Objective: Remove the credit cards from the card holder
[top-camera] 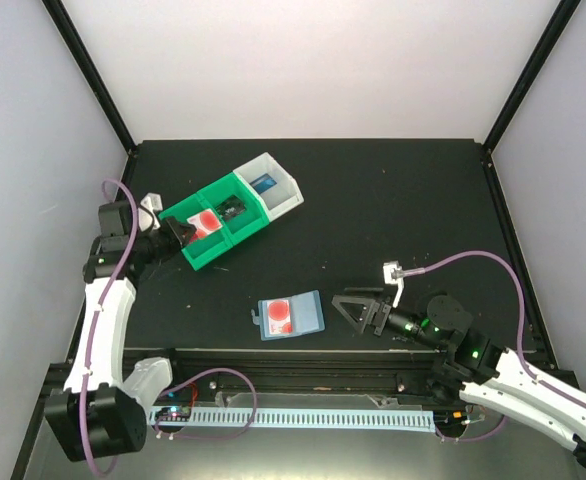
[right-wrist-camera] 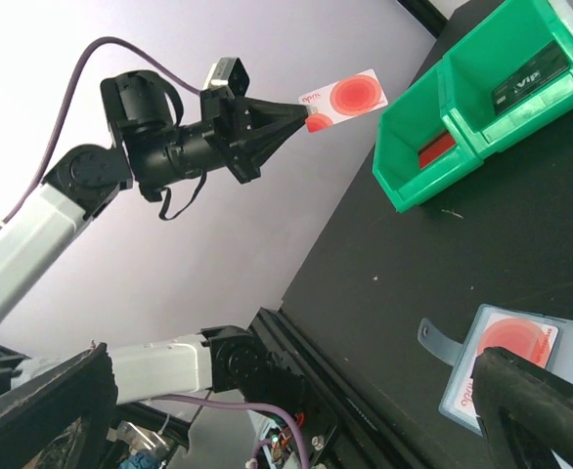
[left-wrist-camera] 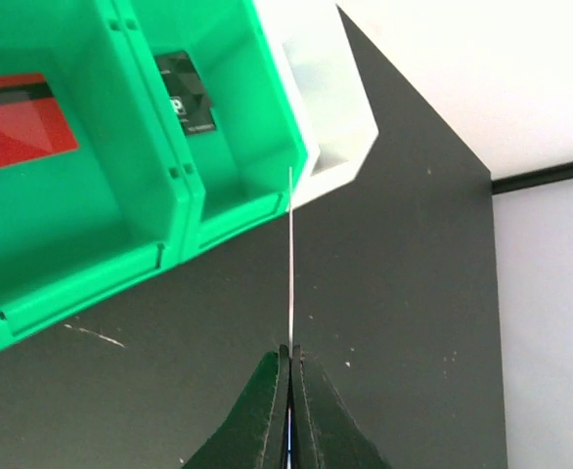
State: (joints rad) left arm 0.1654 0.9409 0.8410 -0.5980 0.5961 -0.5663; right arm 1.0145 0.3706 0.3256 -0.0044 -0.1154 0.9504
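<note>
The card holder [top-camera: 290, 315] lies flat near the table's front; it is pale blue, and a credit card with a round red mark shows inside it. In the right wrist view the card holder [right-wrist-camera: 506, 357] is at the lower right. My left gripper [top-camera: 184, 232] is shut on a white credit card with red round marks [top-camera: 208, 222], held above the green bin. That card [left-wrist-camera: 289, 254] shows edge-on in the left wrist view, rising from the shut left gripper [left-wrist-camera: 289, 350]. My right gripper [top-camera: 346, 310] stands open and empty just right of the holder.
Two joined green bins [top-camera: 223, 240] and a white bin [top-camera: 285, 188] sit at the back left. One green compartment holds a red card [left-wrist-camera: 18, 127], the other a black card [left-wrist-camera: 184, 93]. A blue card [top-camera: 264, 183] lies in the white bin.
</note>
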